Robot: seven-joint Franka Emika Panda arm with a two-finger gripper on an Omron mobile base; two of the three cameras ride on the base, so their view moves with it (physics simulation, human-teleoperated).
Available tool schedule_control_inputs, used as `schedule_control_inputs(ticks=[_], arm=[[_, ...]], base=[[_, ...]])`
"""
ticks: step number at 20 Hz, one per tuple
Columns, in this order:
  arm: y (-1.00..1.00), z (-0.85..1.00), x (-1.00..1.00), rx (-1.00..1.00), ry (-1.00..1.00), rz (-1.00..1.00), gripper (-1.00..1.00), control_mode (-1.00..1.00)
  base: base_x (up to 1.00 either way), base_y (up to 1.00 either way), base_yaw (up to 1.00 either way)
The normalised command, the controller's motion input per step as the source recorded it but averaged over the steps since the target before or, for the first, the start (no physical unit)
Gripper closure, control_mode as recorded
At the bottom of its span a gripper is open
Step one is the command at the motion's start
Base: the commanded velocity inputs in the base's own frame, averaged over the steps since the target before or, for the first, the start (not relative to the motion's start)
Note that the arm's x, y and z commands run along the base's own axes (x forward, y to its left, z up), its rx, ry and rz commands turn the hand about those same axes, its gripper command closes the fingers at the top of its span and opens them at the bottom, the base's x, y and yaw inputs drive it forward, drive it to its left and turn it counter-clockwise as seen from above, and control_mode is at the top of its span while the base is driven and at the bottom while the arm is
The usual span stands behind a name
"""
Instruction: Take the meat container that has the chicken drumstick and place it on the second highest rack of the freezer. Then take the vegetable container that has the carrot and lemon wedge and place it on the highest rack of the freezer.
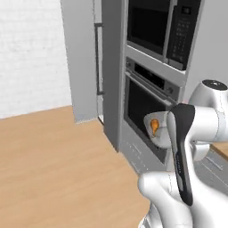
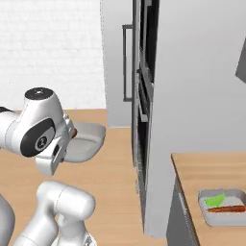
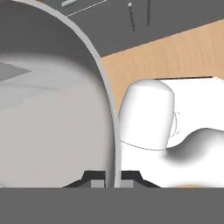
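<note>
Your gripper (image 3: 111, 183) is clenched on the rim of the meat container (image 2: 84, 141); in the hand view you can see the thin wall of the tray between the two dark finger tips. The chicken drumstick (image 1: 154, 126) lies inside it, just ahead of the fingers, as a small orange piece. The tray hangs in the air over the wooden floor (image 1: 53, 164), so I judge that you are in the carrying part of the first step.

The freezer (image 1: 87, 62) stands beyond the gripper, well apart from it, next to the built-in oven (image 1: 144, 104). Its door is open, and no rack is visible.

The vegetable container (image 2: 225, 207) with the carrot (image 2: 227, 209) and the lemon wedge (image 2: 215, 200) waits on the counter (image 2: 202, 175), far to the side of the gripper and untouched. Both placings are left for you to do.
</note>
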Motion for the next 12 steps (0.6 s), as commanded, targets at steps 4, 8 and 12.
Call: schedule_control_inputs(ticks=[4, 8, 12], arm=[[0.0, 0.0, 0.0, 0.0, 0.0, 0.0, 1.0, 1.0], [0.0, 0.0, 0.0, 0.0, 0.0, 0.0, 1.0, 1.0], [0.0, 0.0, 0.0, 0.0, 0.0, 0.0, 1.0, 1.0]], base=[[0.08, 0.0, 0.92], [0.32, 0.0, 0.77], [0.93, -0.2, 0.25]])
